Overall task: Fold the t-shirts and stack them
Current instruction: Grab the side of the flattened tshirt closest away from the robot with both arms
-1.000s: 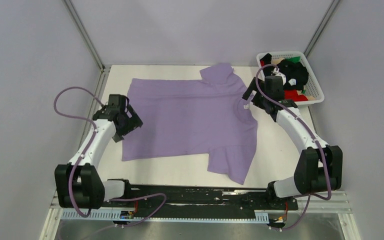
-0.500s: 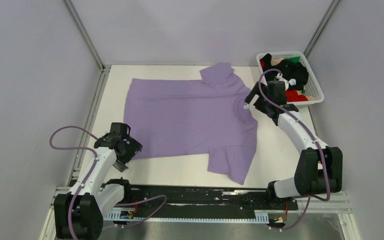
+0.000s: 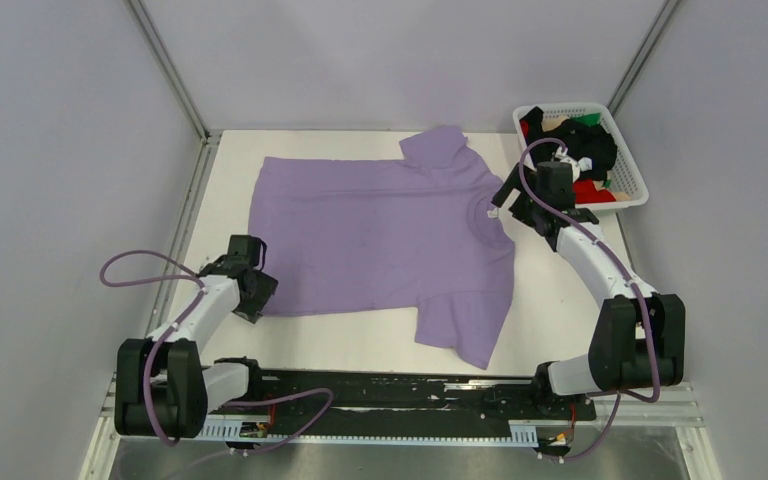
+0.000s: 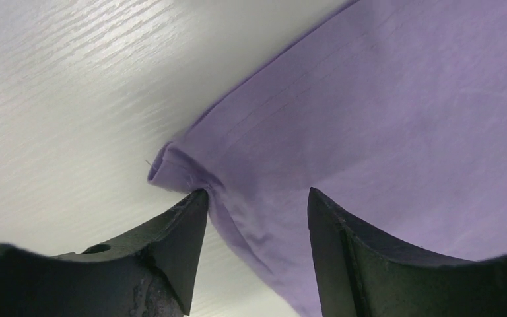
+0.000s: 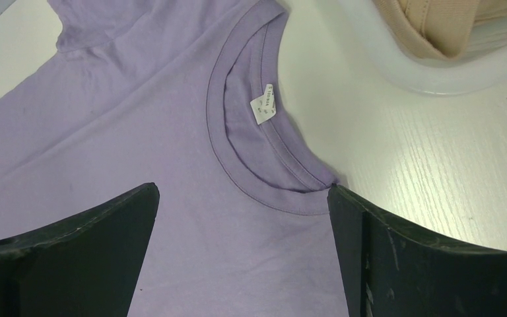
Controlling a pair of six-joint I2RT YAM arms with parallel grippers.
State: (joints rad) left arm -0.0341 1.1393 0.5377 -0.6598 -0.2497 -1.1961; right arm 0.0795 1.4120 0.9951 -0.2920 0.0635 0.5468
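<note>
Pale grey walls [image 3: 60,120] enclose the white surface [image 3: 560,300], where the lavender t-shirt [image 3: 380,235] lies spread flat. Only the wrist views show both claws spread: the left claw [image 4: 257,198] straddles the near hem corner, and the right claw [image 5: 244,191] hangs over the collar and white label [image 5: 263,105].

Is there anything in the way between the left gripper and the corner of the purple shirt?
Nothing visible does. The left gripper is open right at the near hem corner of the lavender t-shirt. Cloth shows in the gap between its fingers, and only bare table lies beside the corner.
</note>
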